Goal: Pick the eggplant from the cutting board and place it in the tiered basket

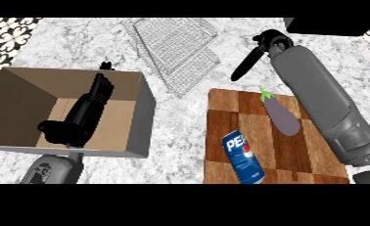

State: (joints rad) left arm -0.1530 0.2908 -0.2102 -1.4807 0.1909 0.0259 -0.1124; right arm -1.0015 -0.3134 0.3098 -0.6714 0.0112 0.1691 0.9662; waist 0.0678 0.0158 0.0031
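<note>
Marble counter [180, 142] seen from above, with both hands over it and the eggplant lying on the cutting board.

Right hand [262, 49] sits at about one o'clock in the view, past the far edge of the cutting board [224, 137], its fingers straight and slack, pointing down toward seven o'clock and holding nothing. At five o'clock from that hand the eggplant [282, 113] lies on the board, green stem toward eleven o'clock, just beside the grey forearm and apart from the fingers. A blue soda can [242, 156] lies on its side at seven o'clock from the eggplant, on the board's near part. At twelve o'clock the wire tiered basket [175, 49] rests on the counter. Left hand [83, 115] hangs at nine o'clock over an open cardboard box [141, 117], fingers straight, holding nothing.
</note>
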